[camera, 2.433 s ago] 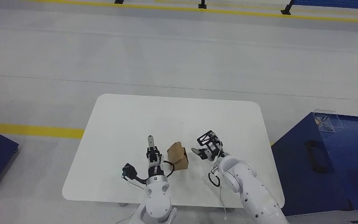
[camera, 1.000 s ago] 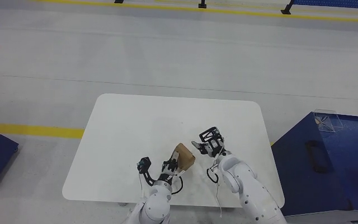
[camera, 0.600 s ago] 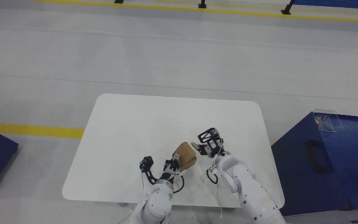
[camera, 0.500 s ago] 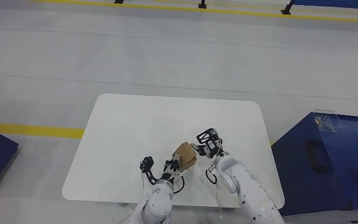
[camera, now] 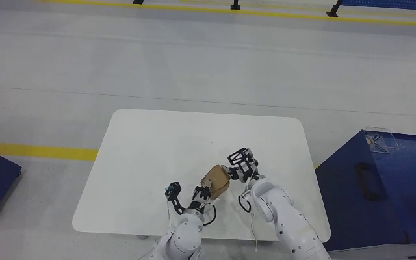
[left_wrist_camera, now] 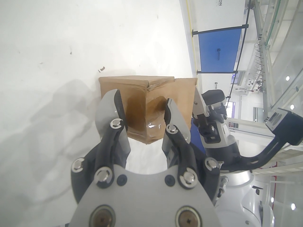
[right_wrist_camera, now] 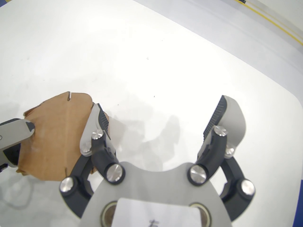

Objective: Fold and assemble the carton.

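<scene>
Left gripper (left_wrist_camera: pixel 142 105) is clamping, as far as I can tell, on a corner edge of the carton (left_wrist_camera: pixel 161 88), holding it tilted just over the desk (camera: pixel 162 143). On the carton's far side from it, the right gripper (right_wrist_camera: pixel 161 116) is standing spread wide, one finger touching a rounded flap. The body is looking squared up; the flaps are probably not yet tucked.

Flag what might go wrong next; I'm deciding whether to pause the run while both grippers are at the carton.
1. The left gripper straddles just one crumpled corner of the carton, a finger on each angled face; that hold may slip or crush the corner more.
2. The right gripper is open, one finger against the carton's edge; a push there might shove the carton out of the left gripper's hold instead of folding it.
</scene>
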Robot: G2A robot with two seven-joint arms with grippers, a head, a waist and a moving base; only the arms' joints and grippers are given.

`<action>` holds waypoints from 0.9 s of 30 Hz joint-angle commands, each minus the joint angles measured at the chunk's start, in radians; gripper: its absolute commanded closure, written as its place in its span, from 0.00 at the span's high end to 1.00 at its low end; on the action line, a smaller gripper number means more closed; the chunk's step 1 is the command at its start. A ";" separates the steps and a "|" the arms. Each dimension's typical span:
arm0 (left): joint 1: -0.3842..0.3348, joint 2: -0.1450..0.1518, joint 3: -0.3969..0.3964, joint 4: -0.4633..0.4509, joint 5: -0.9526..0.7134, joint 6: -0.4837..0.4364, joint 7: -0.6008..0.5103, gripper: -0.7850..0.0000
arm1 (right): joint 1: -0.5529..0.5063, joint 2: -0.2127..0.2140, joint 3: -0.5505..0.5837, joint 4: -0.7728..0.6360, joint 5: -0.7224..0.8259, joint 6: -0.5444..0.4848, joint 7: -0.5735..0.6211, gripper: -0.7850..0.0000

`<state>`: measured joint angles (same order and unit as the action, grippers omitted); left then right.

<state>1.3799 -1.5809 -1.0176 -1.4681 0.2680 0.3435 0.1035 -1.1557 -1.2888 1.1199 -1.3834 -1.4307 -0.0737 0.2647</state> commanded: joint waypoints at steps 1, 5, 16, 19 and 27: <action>0.001 0.000 0.001 -0.002 -0.001 -0.003 -0.003 0.39 | 0.003 -0.002 -0.006 0.004 -0.006 0.001 0.002 1.00; 0.002 -0.001 0.000 -0.002 -0.002 -0.005 -0.006 0.39 | 0.008 -0.005 -0.013 0.012 -0.009 0.001 0.005 1.00; -0.005 -0.005 0.007 0.014 0.012 0.007 0.003 0.42 | 0.030 -0.015 -0.029 0.062 -0.013 -0.004 0.019 1.00; -0.010 -0.007 0.010 0.025 0.011 0.009 0.007 0.40 | 0.035 -0.017 -0.031 0.073 -0.014 -0.005 0.019 1.00; -0.012 -0.012 0.016 0.030 0.010 0.003 0.017 0.40 | 0.029 -0.019 -0.022 0.066 -0.011 -0.014 -0.003 1.00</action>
<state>1.3667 -1.5922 -1.0018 -1.4361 0.2785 0.3497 0.1201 -1.1231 -1.3079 1.0950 -1.3120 -1.4433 -0.0866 0.2691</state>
